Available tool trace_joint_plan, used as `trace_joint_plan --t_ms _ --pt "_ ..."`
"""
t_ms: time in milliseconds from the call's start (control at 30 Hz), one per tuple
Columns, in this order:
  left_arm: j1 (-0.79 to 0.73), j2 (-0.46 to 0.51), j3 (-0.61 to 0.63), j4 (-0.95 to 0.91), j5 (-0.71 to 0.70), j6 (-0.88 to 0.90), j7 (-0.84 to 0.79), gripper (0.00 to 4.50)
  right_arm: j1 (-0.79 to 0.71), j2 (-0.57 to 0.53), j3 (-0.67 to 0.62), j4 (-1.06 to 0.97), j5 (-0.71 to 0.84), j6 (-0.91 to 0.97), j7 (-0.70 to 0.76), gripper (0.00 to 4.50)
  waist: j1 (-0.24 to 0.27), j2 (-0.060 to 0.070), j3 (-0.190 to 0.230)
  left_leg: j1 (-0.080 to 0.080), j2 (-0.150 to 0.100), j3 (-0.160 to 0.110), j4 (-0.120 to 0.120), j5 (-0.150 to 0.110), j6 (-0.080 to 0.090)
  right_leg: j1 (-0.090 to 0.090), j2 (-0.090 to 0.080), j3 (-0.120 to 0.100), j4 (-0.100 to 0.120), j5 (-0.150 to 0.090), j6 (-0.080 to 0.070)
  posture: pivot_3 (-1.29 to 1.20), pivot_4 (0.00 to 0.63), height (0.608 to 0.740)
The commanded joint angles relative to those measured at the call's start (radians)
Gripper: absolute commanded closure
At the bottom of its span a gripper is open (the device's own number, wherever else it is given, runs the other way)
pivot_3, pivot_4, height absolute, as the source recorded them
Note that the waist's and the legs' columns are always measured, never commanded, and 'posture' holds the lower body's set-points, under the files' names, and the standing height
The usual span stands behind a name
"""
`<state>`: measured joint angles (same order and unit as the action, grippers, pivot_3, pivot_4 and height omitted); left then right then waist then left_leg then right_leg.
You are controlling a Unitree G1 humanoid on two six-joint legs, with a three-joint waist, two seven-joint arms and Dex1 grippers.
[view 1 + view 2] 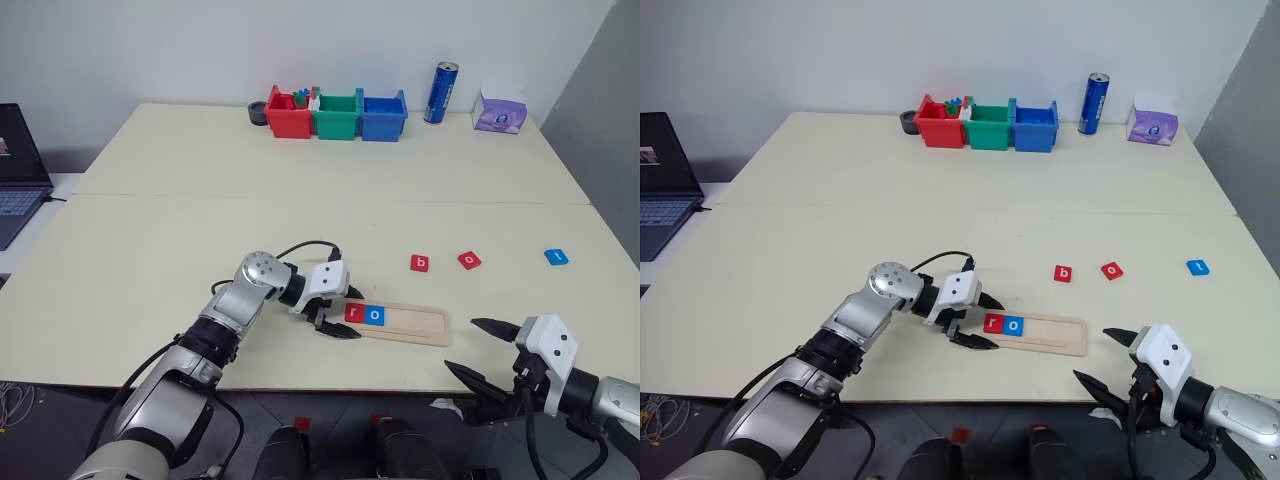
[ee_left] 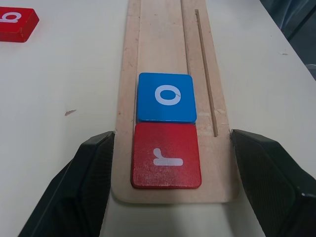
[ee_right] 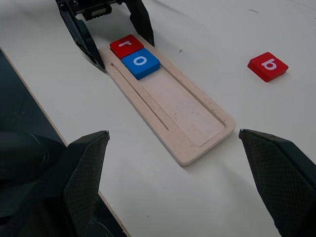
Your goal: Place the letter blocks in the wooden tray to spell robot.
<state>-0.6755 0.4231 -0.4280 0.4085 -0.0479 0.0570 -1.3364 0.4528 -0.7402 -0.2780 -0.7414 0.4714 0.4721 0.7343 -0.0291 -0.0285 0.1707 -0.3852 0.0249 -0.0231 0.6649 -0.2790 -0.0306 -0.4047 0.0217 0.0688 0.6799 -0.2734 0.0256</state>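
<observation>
The wooden tray (image 1: pixel 400 323) is a long strip of pale, raw-looking wood with rounded corners and a shallow recess, lying near the front edge of the cream surface (image 1: pixel 300 180). Two letter blocks sit flat in its left end, touching each other: a red "r" block (image 2: pixel 166 155) at the very end and a blue "o" block (image 2: pixel 166 97) next to it (both glossy, square, with softened corners and white lowercase letters). The rest of the recess is bare wood.

Three more lie loose on the surface beyond the tray, to the right: a red "b" block (image 1: pixel 420 263), a second red block (image 1: pixel 469 260) and a blue block (image 1: pixel 556 257), whose letters are too small to read.

The left gripper (image 1: pixel 337 314) has its jaws spread, straddling the tray's left end; the left wrist view shows them beside the tray's edges, clear of the "r" block. The right gripper (image 1: pixel 480 352) hangs over the surface near the front edge, jaws spread wide, holding nothing.

The right wrist view adds a thin groove along the tray.
</observation>
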Motion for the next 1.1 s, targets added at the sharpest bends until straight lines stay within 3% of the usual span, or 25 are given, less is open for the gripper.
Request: trace_joint_plan --t_ms 33,133,333,500,800,1100 --pt "0.004 -0.006 -0.007 -0.016 0.026 0.029 0.022 0.78 -0.008 0.002 0.001 -0.038 0.000 -0.001 -0.007 0.00 0.000 0.000 0.000 0.000 0.000 0.000 0.000 0.000 0.000 0.000 0.000 0.000 0.000 0.000 0.000 0.00 0.150 0.740" --pt "0.008 -0.010 -0.001 -0.035 0.020 0.063 0.028 0.03 -0.023 -0.002 0.004 -0.030 0.003 0.000 -0.008 0.00 0.000 0.000 0.000 0.000 0.000 0.000 0.000 0.000 0.000 0.000 0.000 0.000 0.000 0.000 0.000 0.00 0.150 0.740" --pt "0.034 0.002 0.023 -0.115 -0.009 0.119 0.029 0.03 -0.077 -0.009 -0.003 -0.018 0.025 0.012 -0.002 0.00 0.000 0.000 0.000 0.000 0.000 0.000 0.000 0.000 0.000 0.000 0.000 0.000 0.000 0.000 0.000 0.00 0.150 0.740" --pt "0.069 0.049 0.068 -0.196 -0.049 0.166 0.031 0.03 -0.209 -0.008 0.029 0.024 0.066 0.081 -0.024 0.00 -0.005 0.000 0.000 0.001 0.001 -0.001 0.000 0.000 0.000 0.000 0.000 0.001 0.001 0.000 0.000 0.00 0.150 0.740" --pt "0.170 0.112 0.119 -0.334 -0.093 0.237 0.062 0.03 -0.636 0.014 0.283 0.389 -0.093 0.114 -0.044 0.00 -0.002 0.000 0.001 0.001 0.002 0.000 0.000 0.000 0.000 0.000 0.000 0.001 0.000 0.000 -0.001 0.00 0.150 0.740" --pt "0.250 0.158 0.162 -0.440 -0.144 0.299 0.083 0.03 -0.866 0.069 0.393 0.712 -0.208 0.026 0.025 0.00 -0.001 0.000 0.001 -0.001 0.003 0.000 0.000 0.000 0.000 -0.002 -0.001 0.000 0.000 0.003 -0.006 0.00 0.150 0.740"
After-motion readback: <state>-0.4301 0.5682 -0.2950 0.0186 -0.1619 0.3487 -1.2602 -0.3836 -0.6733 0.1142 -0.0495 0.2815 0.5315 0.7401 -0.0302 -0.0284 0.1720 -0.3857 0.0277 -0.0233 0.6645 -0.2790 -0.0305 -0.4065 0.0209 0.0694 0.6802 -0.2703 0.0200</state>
